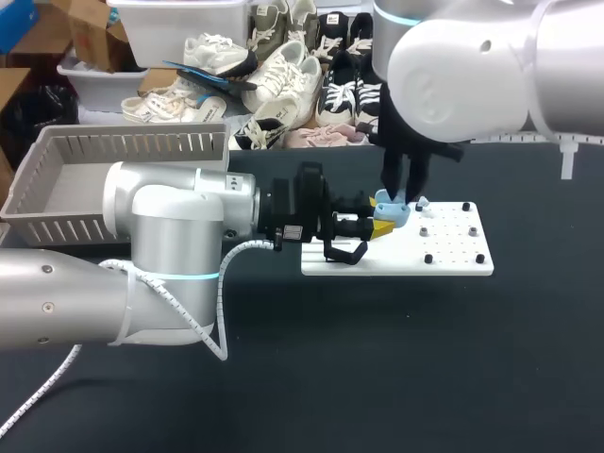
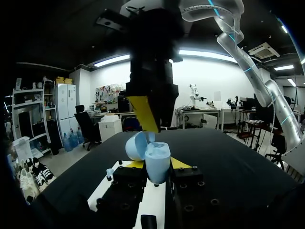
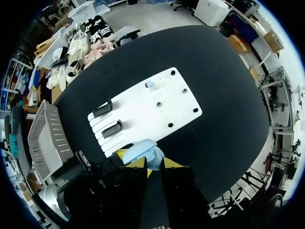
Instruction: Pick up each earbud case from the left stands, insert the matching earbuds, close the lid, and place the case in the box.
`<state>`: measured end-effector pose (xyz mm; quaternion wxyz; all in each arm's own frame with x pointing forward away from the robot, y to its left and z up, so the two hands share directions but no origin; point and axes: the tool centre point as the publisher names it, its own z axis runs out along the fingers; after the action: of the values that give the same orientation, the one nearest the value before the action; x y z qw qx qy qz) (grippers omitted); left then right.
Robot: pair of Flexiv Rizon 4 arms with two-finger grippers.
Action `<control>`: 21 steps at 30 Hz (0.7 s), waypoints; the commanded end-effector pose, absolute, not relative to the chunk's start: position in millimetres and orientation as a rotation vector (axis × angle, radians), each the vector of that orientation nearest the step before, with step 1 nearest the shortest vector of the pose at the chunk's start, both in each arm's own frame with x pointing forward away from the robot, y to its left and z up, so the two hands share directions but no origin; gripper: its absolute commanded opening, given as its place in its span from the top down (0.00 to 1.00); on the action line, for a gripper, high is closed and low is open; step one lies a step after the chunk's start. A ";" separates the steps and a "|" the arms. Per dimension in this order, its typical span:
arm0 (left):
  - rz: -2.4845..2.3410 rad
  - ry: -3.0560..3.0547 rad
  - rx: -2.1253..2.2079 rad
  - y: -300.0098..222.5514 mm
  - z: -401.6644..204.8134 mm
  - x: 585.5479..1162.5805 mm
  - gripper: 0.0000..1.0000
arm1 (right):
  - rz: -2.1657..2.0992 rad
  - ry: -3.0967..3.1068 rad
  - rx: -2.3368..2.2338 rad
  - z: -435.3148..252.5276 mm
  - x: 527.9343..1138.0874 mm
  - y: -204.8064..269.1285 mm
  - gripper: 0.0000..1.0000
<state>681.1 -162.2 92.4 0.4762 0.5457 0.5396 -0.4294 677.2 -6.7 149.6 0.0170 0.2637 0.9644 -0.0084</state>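
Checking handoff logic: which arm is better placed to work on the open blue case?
Right. The left gripper is busy gripping the blue case; the right gripper hangs just above its lid.

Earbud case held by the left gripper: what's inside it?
The earbud case has its lid open, but the inside is hidden: the left wrist view shows only its outer shell, and the right gripper sits right over the opening. Whether earbuds are in cannot be told.
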 end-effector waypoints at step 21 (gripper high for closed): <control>-1.050 1.315 1.332 -162.1 91.4 681.5 1.00 | -0.017 3.012 0.819 144.4 674.7 -4.7 1.00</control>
<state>681.1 -162.2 92.4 0.4761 0.5456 0.5396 -0.4295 674.2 -5.2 144.8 0.0106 0.2621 0.9650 -0.0048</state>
